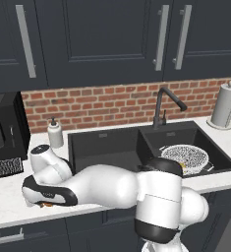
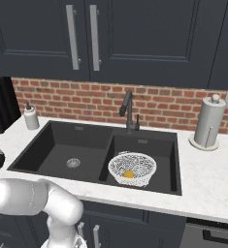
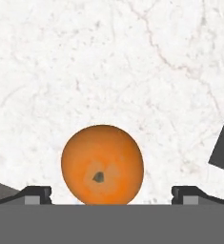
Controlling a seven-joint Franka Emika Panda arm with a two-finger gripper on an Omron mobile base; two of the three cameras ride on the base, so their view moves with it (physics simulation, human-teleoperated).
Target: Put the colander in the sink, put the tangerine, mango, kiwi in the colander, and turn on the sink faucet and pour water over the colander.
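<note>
Jaws wide, tangerine [image 3: 102,165] round, deep orange, dark-dimpled

Deep orange tangerine [image 3: 102,165] lies on marble; white speckled colander [image 2: 132,168] sits in right sink [image 2: 57,155] basin.

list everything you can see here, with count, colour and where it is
sink: one, matte black, two basins, set in counter
colander: one, white speckled, right basin
mango: one, yellow-orange, inside colander
tangerine: one, deep orange, on counter, between the open jaws
sink faucet: one, black, behind sink
soap dispenser: one, white, counter left of sink
paper towel roll: one, grey-white, counter right of sink
microwave: one, black, far left
counter: one, white marble
gripper: one, dark tips, open, low over the left counter
</note>
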